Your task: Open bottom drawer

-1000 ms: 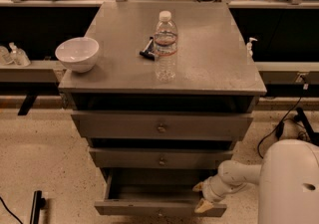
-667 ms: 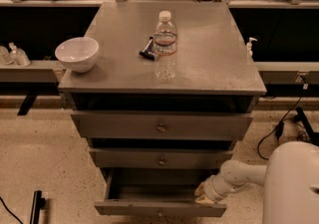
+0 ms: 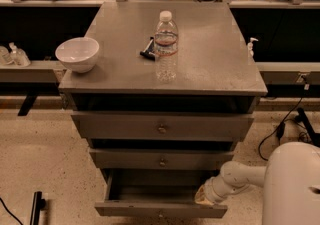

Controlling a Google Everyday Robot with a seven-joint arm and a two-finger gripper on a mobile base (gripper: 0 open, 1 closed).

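Bottom drawer [image 3: 130, 209] stands pulled well out beneath the desk [image 3: 215, 59], unchanged from a second ago. Hand [image 3: 204, 197] remains at its right side, grip indiscernible. Opening appears essentially complete.

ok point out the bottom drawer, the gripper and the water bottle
bottom drawer [image 3: 135, 209]: camera view, on its pulled-out grey front panel
gripper [image 3: 202, 198]: camera view, its tip at the drawer's right end
water bottle [image 3: 165, 48]: camera view, middle of its body

bowl [image 3: 77, 54] on left edge of cabinet top [image 3: 210, 59] | bottle [image 3: 165, 46] mid-top, small tool [image 3: 147, 49] just behind-left of it | bottom drawer [image 3: 160, 210] sticks out front, under upper drawers [image 3: 125, 126] | gripper [image 3: 204, 198] at its right end
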